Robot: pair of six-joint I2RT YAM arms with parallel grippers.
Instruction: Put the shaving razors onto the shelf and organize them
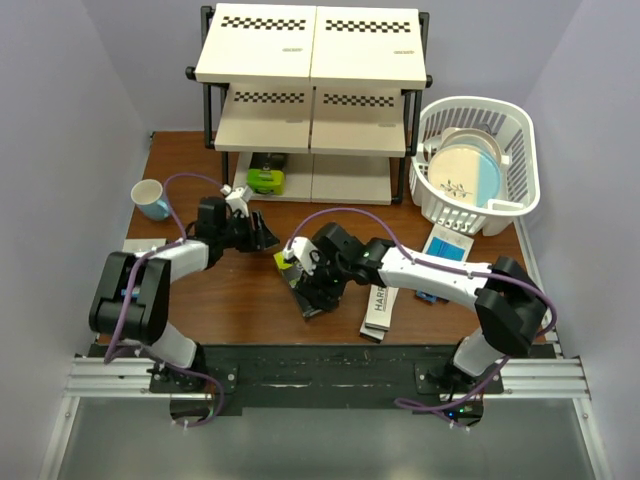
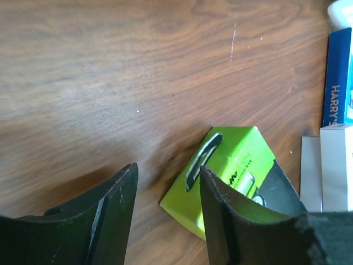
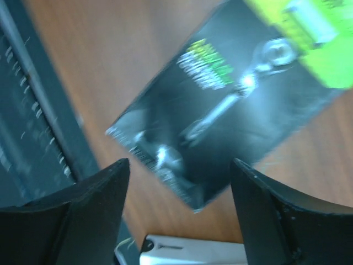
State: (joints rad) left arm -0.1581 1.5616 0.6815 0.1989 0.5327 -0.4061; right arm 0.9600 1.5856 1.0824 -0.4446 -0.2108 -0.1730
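Razor boxes lie mostly on the table [image 1: 240, 300]: a black box [image 1: 308, 295] with a lime end lies flat under the right gripper [image 1: 298, 272], a white HARRY'S box [image 1: 378, 305] lies just right of it, and a blue-and-white box [image 1: 450, 245] lies near the basket [image 1: 525, 150]. A second black box [image 1: 265, 181] already sits on the bottom board of the shelf [image 1: 260, 50]. The right arm stretches low and leftward across the table from its base, elbow bent, wrist pointed down over the black box. Its wrist view, blurred, shows the fingers [image 3: 94, 210] spread wide to either side of the box and above it, gripping nothing. The left arm rises from its base, folds at the elbow and reaches right, with the left gripper [image 1: 263, 233] low over the table in front of the shelf, near the right gripper. Its own fingers stand about half apart with bare wood and a corner of the black box's lime end between them. The rest of the lime end shows just beyond one finger.
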